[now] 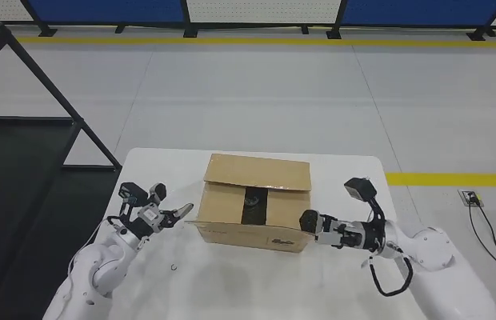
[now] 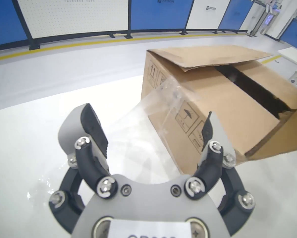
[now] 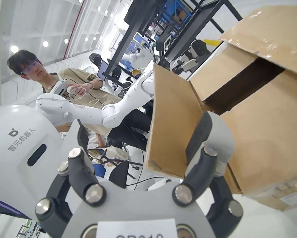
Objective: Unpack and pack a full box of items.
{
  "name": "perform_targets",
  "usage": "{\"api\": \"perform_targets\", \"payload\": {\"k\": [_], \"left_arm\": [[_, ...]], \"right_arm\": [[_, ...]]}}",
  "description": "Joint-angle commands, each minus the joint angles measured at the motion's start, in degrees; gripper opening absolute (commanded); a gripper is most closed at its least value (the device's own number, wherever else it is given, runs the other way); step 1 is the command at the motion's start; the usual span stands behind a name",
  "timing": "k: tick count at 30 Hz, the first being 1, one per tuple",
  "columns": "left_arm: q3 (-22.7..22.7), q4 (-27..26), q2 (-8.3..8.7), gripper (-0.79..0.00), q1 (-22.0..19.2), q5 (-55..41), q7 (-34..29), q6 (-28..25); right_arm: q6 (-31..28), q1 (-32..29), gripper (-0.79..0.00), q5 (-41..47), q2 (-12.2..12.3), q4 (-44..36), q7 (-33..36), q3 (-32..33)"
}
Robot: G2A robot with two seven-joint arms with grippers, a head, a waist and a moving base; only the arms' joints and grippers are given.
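On a white worktop [image 1: 256,280], the left pincer [image 2: 152,125] gapes empty beside a central cardboard box [image 1: 228,204], probably light and stiff-walled, loose tape [image 2: 163,95] trailing, best held by a flap [image 3: 173,125] edge; the right pincer [image 1: 306,221] straddles that flap, unclosed.

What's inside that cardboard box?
The cardboard box is partly open: its gap shows only a dark interior. The flaps cover the rest, so the contents cannot be told.

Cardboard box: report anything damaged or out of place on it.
A strip of clear tape hangs peeled off the cardboard box side and trails loose toward the open left gripper. The raised top flap has a slightly bent edge. One end flap sticks out sideways by the right gripper.
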Motion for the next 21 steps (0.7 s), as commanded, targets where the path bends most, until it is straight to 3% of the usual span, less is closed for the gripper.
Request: {"api": "perform_targets", "payload": {"k": [1,5,9,15,21], "left_arm": [[-0.7,-1.2,0.34,0.000,1.1,0.2,0.6,-3.5],[-3.3,-2.7,1.43,0.000,3.1,0.0,-0.8,-13.7],[-5.3,-4.5,2.39,0.000,5.1,1.3,-2.4,-20.6],[-5.1,-6.2,3.33,0.000,6.8,3.6,-4.2,-20.2],[-2.6,-4.4,3.02,0.000,5.4,5.1,-3.7,-16.3]], "right_arm": [[-1.2,-1.0,0.000,-2.0,1.4,-1.3,-1.2,-0.9],[-4.9,-2.5,0.000,-8.4,4.5,-2.5,-4.9,-4.3],[-10.2,-3.0,0.000,-14.7,7.4,-1.1,-10.2,-9.0],[-16.1,-1.0,0.000,-14.0,9.9,4.0,-16.2,-14.8],[-15.7,1.3,0.000,2.8,10.6,6.0,-15.7,-17.7]]}}
